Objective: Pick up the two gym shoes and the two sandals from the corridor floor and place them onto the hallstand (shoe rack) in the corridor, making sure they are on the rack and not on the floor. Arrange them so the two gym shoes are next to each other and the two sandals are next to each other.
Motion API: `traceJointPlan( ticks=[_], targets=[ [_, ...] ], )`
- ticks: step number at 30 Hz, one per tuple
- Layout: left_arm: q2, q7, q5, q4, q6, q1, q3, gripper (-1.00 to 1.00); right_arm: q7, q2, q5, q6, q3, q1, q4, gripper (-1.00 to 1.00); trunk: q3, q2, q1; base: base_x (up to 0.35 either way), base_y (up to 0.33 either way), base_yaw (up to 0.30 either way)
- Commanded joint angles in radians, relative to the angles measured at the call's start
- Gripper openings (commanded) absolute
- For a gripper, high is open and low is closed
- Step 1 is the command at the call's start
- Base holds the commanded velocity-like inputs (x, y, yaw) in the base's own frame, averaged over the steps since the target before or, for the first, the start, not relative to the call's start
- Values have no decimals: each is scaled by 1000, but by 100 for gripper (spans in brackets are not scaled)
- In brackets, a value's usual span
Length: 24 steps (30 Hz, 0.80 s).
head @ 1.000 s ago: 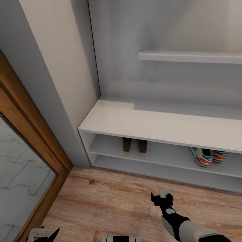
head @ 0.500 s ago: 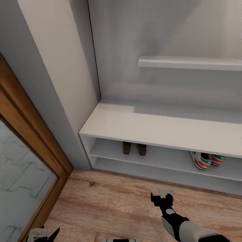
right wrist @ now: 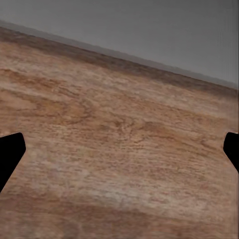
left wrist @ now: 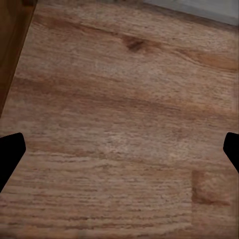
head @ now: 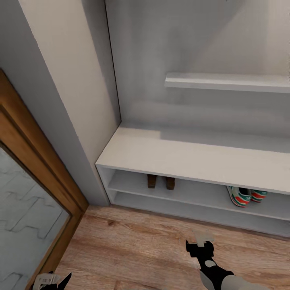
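Both sets of jaws stand wide apart and grip nothing: in the left wrist view the left gripper (left wrist: 119, 149) shows only its two dark fingertips (left wrist: 10, 152) at the picture's opposite edges, with bare corridor floor (left wrist: 119, 99) between them, and the right wrist view gives the same for the right gripper (right wrist: 119, 154), its fingertips (right wrist: 11, 149) far apart over the wood planks where these meet a grey base strip (right wrist: 149, 30). From the head view the right gripper (head: 200, 241) hangs above the floor (head: 133, 241) in front of the hallstand (head: 193, 155), touching nothing, while the left gripper (head: 50, 280) sits low at the picture's corner beside a wood-framed panel (head: 36, 169) with a pale grey pattern. Both pairs are already on the hallstand's upper open shelf level, off the floor. Two brown sandals (head: 160, 181) stand side by side toward the rack's left end, only their dark brown ends visible under the top board. Two gym shoes (head: 246, 195) lie next to each other farther right on the same level, well apart from the sandals, white with green stripes and red-orange marks, partly hidden by the top board. One floating white shelf (head: 225, 82) is fixed to the grey wall (head: 181, 40) above the bench
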Motion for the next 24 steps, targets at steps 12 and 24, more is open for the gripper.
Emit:
traceJointPlan(
  ticks=[12,24],
  targets=[
    [0,-10,7,1,2,-1,4,100,-5,-5,-2,-1,9,87,1,100,37,84,-46,0,0,-253],
    [-1,-9,6,1,2,-1,4,100,-5,-7,-2,-1,8,191,1,100,75,168,-92,0,0,-298]
  ],
)
